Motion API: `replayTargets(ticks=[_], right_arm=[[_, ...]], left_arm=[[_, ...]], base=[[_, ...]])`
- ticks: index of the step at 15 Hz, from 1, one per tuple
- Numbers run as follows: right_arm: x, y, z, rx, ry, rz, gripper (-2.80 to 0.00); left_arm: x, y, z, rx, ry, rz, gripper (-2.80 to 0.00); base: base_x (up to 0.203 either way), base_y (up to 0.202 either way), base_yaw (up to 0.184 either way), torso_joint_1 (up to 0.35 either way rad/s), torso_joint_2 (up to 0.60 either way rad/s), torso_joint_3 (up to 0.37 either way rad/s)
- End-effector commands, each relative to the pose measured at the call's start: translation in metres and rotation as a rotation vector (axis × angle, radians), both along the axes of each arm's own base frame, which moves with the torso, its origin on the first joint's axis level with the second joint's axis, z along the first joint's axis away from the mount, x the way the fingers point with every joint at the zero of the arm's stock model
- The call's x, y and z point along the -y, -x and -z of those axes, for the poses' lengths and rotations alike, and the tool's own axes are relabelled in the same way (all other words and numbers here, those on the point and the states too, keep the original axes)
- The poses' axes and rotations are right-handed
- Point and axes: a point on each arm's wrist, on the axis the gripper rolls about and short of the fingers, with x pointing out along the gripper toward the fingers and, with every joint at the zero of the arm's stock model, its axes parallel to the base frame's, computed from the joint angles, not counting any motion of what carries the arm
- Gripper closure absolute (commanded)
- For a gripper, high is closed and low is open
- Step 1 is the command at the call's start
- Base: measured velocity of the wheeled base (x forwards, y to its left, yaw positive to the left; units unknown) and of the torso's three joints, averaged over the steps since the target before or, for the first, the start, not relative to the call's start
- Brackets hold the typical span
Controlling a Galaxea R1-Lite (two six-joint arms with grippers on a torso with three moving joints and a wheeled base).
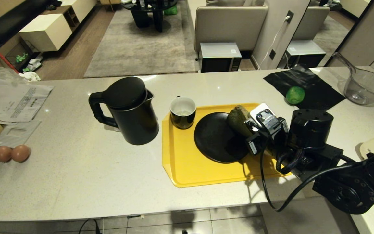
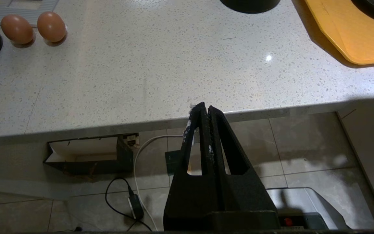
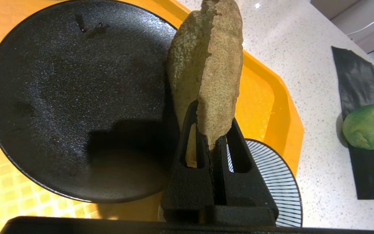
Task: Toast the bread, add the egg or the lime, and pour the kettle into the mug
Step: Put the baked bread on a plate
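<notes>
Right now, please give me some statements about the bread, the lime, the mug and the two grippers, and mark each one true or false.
1. The right gripper is shut on the bread, above the black plate. True.
2. The lime lies on the yellow tray. False: it lies on the black sheet, off the tray.
3. The mug stands on the tray. True.
4. The left gripper holds an egg. False: it is shut and empty, at the counter edge.
</notes>
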Motion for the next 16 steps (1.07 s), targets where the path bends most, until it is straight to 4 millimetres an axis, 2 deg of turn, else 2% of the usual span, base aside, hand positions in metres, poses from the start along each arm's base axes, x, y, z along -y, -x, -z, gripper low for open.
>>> replayTargets(ticks=[1, 9, 16], right_arm=[[0.0, 0.001, 0.005, 0.02, 0.019, -0.001, -2.8], [0.0, 0.007, 0.007, 0.046, 0.047, -0.049, -2.8], [-0.005, 0.047, 0.02, -0.02, 0.08, -0.133, -2.8]], left_arm=[[0.0, 0.0, 0.0, 0.001, 0.0, 0.0, 0.0], [0.0, 0.0, 0.0, 0.001, 0.0, 0.0, 0.0], [0.0, 0.0, 0.0, 0.001, -0.002, 0.0, 0.0]], base=[[0.0, 0.0, 0.0, 0.0, 0.0, 0.0], [0.0, 0.0, 0.0, 0.0, 0.0, 0.0], [0.0, 0.0, 0.0, 0.0, 0.0, 0.0]])
